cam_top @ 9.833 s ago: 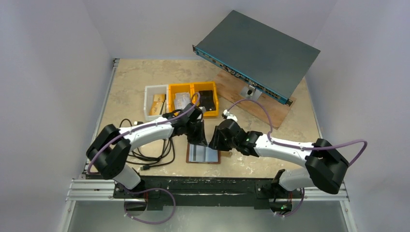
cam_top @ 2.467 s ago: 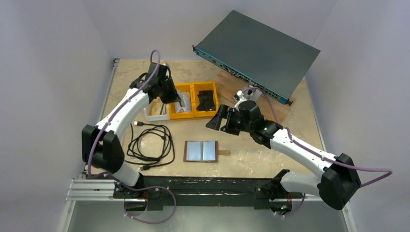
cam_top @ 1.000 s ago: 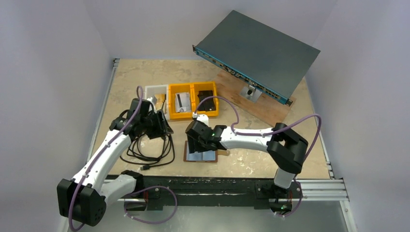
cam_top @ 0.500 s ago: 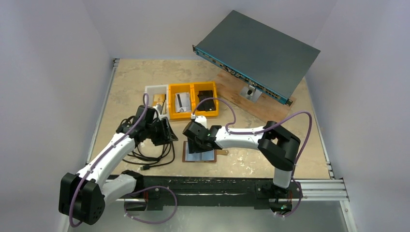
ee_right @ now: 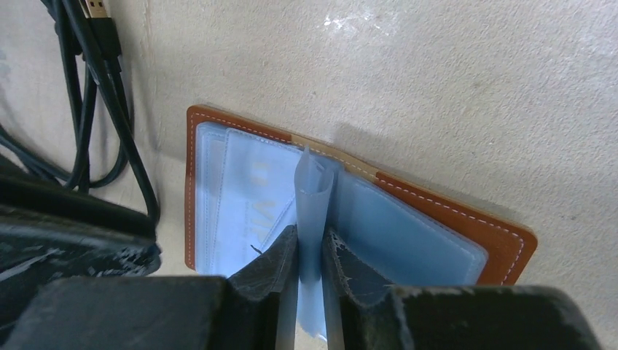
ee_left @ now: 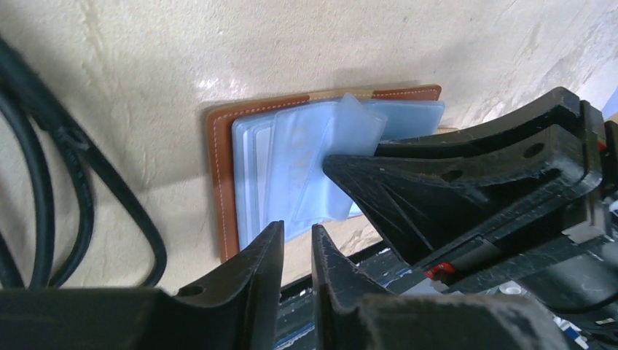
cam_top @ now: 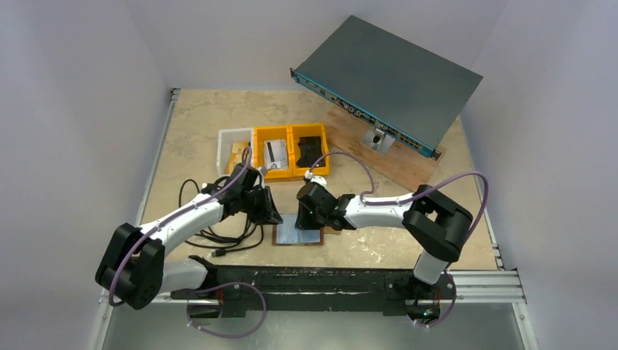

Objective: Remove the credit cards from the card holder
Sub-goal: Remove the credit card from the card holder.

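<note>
Near the bench's (cam_top: 379, 248) front edge, we see the right gripper (ee_right: 310, 255) pinching one clear pocket (ee_right: 315, 182) of the open card holder (ee_right: 503, 240) upright, seemingly to bare the credit cards (ee_right: 251, 200) inside, while the left gripper (ee_left: 297, 233) hovers alongside, barely parted, empty.

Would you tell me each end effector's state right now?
Left end effector: barely open, empty.
Right end effector: closed on a clear pocket of the card holder.

My table (cam_top: 197, 117) is a mottled beige slab. The card holder (cam_top: 295, 237) lies open and flat toward 6 o'clock, with a coiled black cable (cam_top: 211, 235) just beside it at 9. At 12, a white bin (cam_top: 221, 149) and two yellow bins (cam_top: 290, 130) stand in a row. A wooden board (cam_top: 412, 166) lies at 2.
</note>
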`<state>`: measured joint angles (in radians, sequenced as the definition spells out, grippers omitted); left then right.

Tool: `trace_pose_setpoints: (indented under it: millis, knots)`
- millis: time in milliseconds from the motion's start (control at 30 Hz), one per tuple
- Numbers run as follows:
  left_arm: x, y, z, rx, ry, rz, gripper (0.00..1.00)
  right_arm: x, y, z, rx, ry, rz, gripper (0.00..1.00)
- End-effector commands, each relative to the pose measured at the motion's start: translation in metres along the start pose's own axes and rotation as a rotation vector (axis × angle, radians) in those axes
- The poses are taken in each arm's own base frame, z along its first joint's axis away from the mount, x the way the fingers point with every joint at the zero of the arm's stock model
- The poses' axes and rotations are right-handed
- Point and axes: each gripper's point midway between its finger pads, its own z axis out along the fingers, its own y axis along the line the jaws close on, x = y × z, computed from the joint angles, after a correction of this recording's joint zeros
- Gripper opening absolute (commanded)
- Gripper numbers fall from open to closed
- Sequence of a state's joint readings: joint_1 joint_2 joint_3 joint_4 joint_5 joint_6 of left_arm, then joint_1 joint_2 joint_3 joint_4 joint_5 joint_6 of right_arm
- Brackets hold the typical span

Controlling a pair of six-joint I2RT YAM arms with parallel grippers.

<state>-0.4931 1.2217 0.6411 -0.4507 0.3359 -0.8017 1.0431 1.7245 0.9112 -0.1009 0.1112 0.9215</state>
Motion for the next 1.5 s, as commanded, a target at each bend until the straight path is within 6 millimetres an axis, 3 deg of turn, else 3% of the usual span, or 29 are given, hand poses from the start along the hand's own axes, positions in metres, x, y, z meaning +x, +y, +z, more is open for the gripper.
trace_pose_setpoints:
  millis: [0, 167, 367, 600, 1200, 1467]
  knots:
    - [-0.006, -0.020, 0.013, 0.089, -0.003, 0.002, 0.16, 0.023, -0.012, 0.005, -0.052, 0.078, 0.012, 0.13]
    - [-0.001, -0.019, 0.028, 0.080, 0.034, -0.003, 0.08, 0.022, -0.014, 0.006, -0.109, 0.077, 0.037, 0.10]
    - [-0.001, -0.001, 0.039, -0.016, 0.025, -0.018, 0.03, 0.025, -0.024, 0.009, -0.133, 0.090, 0.067, 0.08]
    - [-0.009, 0.016, 0.028, -0.108, -0.047, 0.006, 0.10, 0.031, -0.032, 0.012, -0.125, 0.104, 0.078, 0.06]
    - [0.007, 0.010, 0.049, -0.045, 0.062, 0.031, 0.18, 0.036, -0.033, 0.017, -0.136, 0.122, 0.082, 0.03]
    - [0.014, 0.002, 0.056, -0.002, 0.089, 0.000, 0.11, 0.025, -0.019, 0.011, -0.172, 0.105, 0.075, 0.06]
